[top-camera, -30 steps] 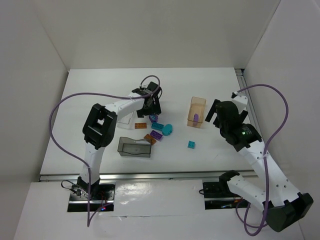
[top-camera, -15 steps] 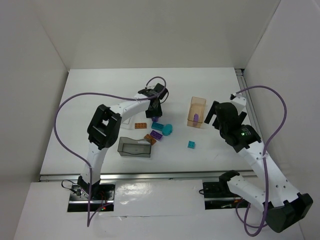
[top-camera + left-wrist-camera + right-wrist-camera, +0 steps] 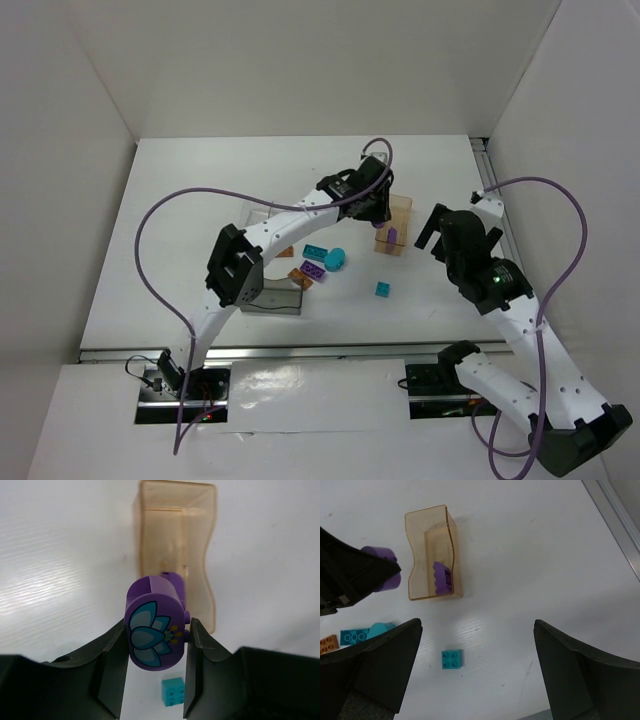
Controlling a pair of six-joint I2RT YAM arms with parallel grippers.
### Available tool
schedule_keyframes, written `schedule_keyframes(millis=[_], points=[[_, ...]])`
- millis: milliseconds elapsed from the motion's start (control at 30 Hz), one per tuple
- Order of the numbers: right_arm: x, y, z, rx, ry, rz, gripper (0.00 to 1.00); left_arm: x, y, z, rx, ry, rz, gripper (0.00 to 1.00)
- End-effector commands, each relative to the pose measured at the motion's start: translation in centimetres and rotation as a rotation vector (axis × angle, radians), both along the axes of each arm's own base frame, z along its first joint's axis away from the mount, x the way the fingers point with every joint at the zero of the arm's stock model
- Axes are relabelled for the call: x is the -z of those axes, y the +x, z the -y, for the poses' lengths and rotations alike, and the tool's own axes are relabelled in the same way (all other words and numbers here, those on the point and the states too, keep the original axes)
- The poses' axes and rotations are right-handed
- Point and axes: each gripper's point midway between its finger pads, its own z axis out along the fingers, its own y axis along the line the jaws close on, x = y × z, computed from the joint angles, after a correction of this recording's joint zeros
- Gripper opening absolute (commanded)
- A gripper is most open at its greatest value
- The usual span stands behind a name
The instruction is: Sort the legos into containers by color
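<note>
My left gripper is shut on a rounded purple lego with a teal flower print, held above the table just short of the tan translucent container. In the top view this gripper sits at the left edge of that container, where another purple lego lies. My right gripper hangs open to the right of a small teal brick, with nothing between its fingers. Teal, purple and orange legos lie clustered at the table's middle.
A dark grey container stands near the front left of the cluster. A clear container is partly hidden behind the left arm. The lone teal brick lies between both arms. A metal rail runs along the right table edge.
The left gripper closed on the purple flower lego at the cluster, lifted it and carried it right to the tan container. The right arm shifted only slightly.
</note>
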Motion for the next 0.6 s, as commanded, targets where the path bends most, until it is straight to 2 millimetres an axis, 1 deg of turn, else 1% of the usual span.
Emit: schedule_keyframes(millis=[0,33,67,100,167,200,233,267,300,333,367,400,433,467,500,533,567], points=[[-2.6,-0.9,1.3,0.051,0.001,0.06,1.0,0.8,0.5,2.3,0.079,-0.03,0.005,0.37],[-2.8,-1.0,1.4,0.051,0.005,0.068,1.0,2.1,0.6,2.7,0.086,-0.024,-0.01,0.39],[-3.0,-1.1,1.6,0.059,0.004,0.079,1.0,2.2,0.7,3.1,0.093,-0.032,-0.013,0.41],[-3.7,-1.2,1.8,0.067,0.007,0.099,1.0,1.4,1.1,4.1,0.11,-0.072,0.006,0.51],[-4.0,-1.5,1.9,0.067,0.014,0.113,1.0,1.3,1.4,5.0,0.136,-0.1,0.018,0.61],[-4.0,-1.7,2.0,0.067,0.014,0.114,1.0,1.5,1.4,5.4,0.146,-0.112,0.018,0.68],[-4.0,-1.7,2.0,0.067,0.014,0.114,1.0,0.8,1.6,5.8,0.162,-0.13,0.035,1.0],[-4.2,-1.9,2.0,0.067,0.014,0.113,1.0,0.8,1.6,5.8,0.163,-0.13,0.035,1.0],[-4.2,-1.9,2.0,0.067,0.014,0.113,1.0,-0.7,1.6,5.9,0.163,-0.148,0.055,1.0],[-4.2,-1.9,2.0,0.067,0.014,0.113,1.0,-1.2,1.6,5.6,0.154,-0.145,0.064,1.0],[-3.7,-1.9,2.0,0.067,0.008,0.1,1.0,-2.0,1.6,5.2,0.152,-0.139,0.079,1.0],[-3.2,-1.9,2.0,0.071,0.011,0.093,1.0,-1.9,1.3,4.5,0.14,-0.121,0.075,1.0],[-3.0,-1.8,1.7,0.059,0.014,0.08,1.0,-4.7,1.0,3.6,0.132,-0.132,0.115,1.0],[-2.7,-1.5,1.5,0.052,0.021,0.082,1.0,-5.6,1.2,2.7,0.106,-0.115,0.147,1.0],[-2.6,-1.5,1.3,0.042,0.027,0.079,1.0,-4.4,0.6,1.4,0.086,-0.071,0.128,1.0],[-2.1,-1.3,0.6,0.016,0.041,0.065,1.0,-5.0,0.5,0.6,0.067,-0.063,0.143,1.0],[-1.6,-0.9,0.1,-0.013,0.036,0.055,1.0,-7.1,0.1,-0.6,0.042,-0.066,0.177,1.0]])
